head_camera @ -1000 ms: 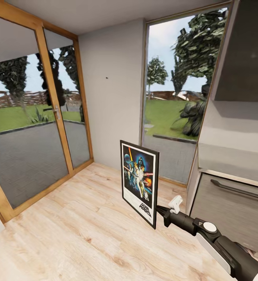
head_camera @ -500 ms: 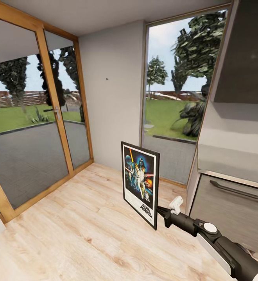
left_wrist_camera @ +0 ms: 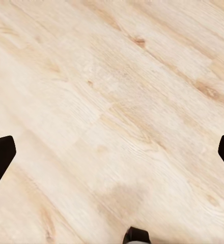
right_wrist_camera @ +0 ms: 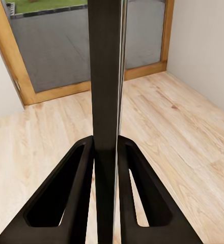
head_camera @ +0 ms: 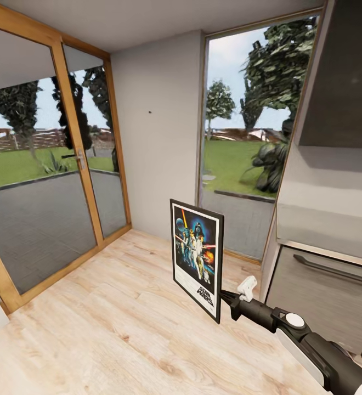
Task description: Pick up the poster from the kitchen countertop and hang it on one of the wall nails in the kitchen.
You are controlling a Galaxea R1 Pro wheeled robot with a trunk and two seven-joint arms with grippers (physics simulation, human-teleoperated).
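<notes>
Over the last second almost nothing has shifted: the poster point(head_camera: 197, 258) sits a touch lower and further right in the head view than a second ago, and has not moved since half a second ago. I read that as a steady carry, with the approach to the wall not yet finished.

My right gripper point(head_camera: 222, 297) has its fingers point(right_wrist_camera: 79, 195) clamped on the poster's thin black edge, one each side, as the right wrist view shows. The poster stands upright in the lower middle of the frame, above the pale wood-plank floor point(head_camera: 104, 329), well clear of the wall.

The wall nail point(head_camera: 150, 111) is a tiny dark speck on the plain matte grey wall point(head_camera: 156, 159) in the upper middle, higher than the poster, so I judge a lift and a reach come next.

My left gripper point(left_wrist_camera: 112, 157) has its fingers apart over bare planks.

The poster is a flat rigid rectangle, black-framed, glossy.
</notes>
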